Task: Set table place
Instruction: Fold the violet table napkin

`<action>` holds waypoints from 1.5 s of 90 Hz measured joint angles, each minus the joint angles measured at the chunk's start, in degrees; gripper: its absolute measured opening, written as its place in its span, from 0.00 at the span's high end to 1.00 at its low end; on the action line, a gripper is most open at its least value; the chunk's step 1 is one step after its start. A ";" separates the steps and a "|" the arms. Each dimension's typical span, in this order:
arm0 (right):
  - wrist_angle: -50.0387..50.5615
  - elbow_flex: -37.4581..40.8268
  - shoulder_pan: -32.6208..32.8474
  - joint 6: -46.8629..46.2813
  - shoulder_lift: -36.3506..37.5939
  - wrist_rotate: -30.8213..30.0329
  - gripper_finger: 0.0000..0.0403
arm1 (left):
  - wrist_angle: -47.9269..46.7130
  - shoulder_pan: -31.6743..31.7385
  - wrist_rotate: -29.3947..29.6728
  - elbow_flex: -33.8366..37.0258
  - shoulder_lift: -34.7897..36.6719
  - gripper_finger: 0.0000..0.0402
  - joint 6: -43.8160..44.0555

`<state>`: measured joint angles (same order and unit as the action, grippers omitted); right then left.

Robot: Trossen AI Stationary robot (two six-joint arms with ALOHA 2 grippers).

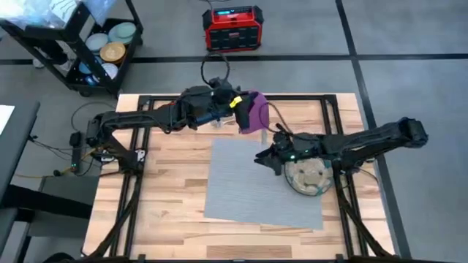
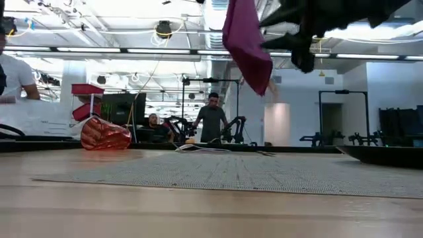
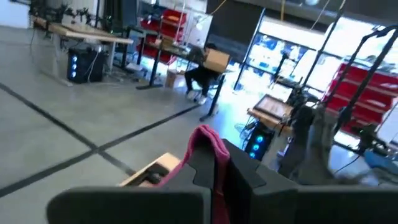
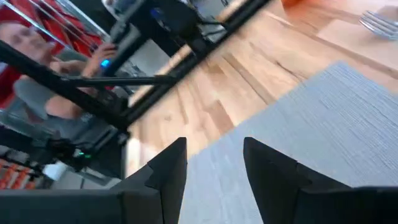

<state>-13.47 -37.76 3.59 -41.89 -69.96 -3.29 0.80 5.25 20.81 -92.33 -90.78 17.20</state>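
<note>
we hold the magenta napkin [image 1: 253,111] pinched in the left gripper [image 1: 235,108], hanging above the table [image 1: 175,168] off the grey placemat [image 1: 241,183]'s 12 o'clock edge. we should lower it flat beside the mat, clear of the plate [image 1: 308,177] at 3 o'clock. the right gripper [image 1: 266,158], fingers apart and empty, hovers over the mat near the plate and could get in the way.

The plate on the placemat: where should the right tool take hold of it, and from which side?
Grip the plate at its rim on the side toward the mat's middle, coming from above. It lies flat on the grey placemat, so only the raised edge offers a hold. The open right tool hovers just beside that edge; the left tool holds the magenta napkin.
</note>
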 joint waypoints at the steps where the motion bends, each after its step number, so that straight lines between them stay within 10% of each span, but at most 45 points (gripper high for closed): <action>1: -0.36 0.00 -0.06 0.06 -0.33 -0.16 0.65 | 0.00 -0.08 -0.01 -0.19 0.00 1.00 -0.09; 37: -14.69 0.00 -7.60 0.56 -5.41 -1.22 0.67 | -5.53 -4.91 -0.08 -3.09 0.07 1.00 1.33; 67: -12.64 0.00 -9.69 -0.64 0.54 3.22 0.67 | -30.81 -7.31 1.54 -3.11 0.04 1.00 7.30; 116: -4.70 0.00 -15.51 -2.24 -5.03 8.90 0.67 | -50.75 -10.46 -15.19 -3.09 -4.56 1.00 19.12; 135: -2.07 -0.02 -8.67 0.50 -3.72 14.64 0.67 | -49.20 -8.91 -15.36 -3.04 -6.88 1.00 16.58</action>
<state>-15.54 -37.78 -5.07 -41.39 -73.68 11.35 -48.40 -3.66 5.45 -95.37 -97.66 33.78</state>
